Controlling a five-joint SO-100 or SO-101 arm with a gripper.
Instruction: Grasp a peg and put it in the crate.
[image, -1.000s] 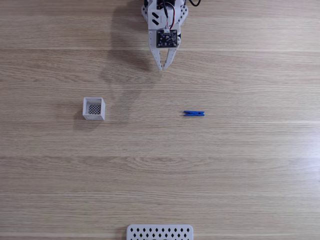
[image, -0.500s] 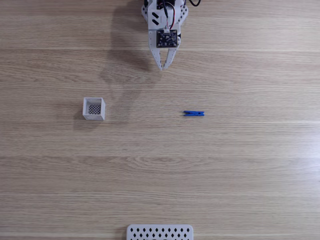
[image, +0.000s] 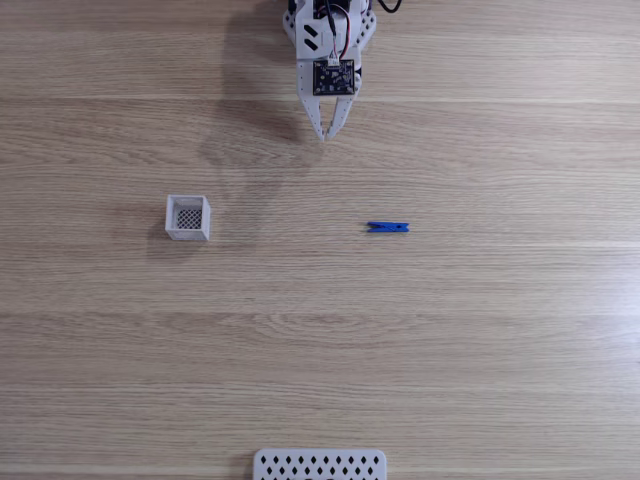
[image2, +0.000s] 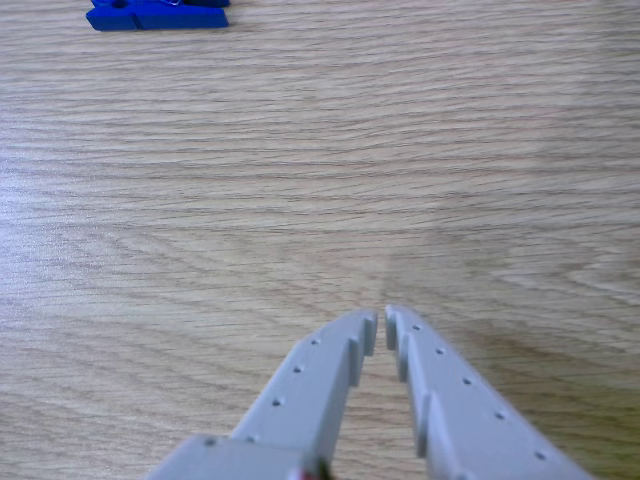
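Note:
A slim bright blue peg (image: 388, 227) lies flat on the wooden table right of centre in the fixed view; it also lies at the top left edge (image2: 157, 14) of the other view. The small white crate (image: 188, 217) with its dark mesh bottom stands upright on the left. My white gripper (image: 327, 134) hangs at the top centre, well above the peg and to its left, fingers pointing down the picture. The other view has the two fingertips (image2: 380, 330) nearly touching, with nothing between them.
A wide flat white panel (image: 319, 465) with diamond-shaped holes lies at the bottom edge of the fixed view. Bare wooden tabletop (image: 450, 350) stretches between the crate, the peg and the panel.

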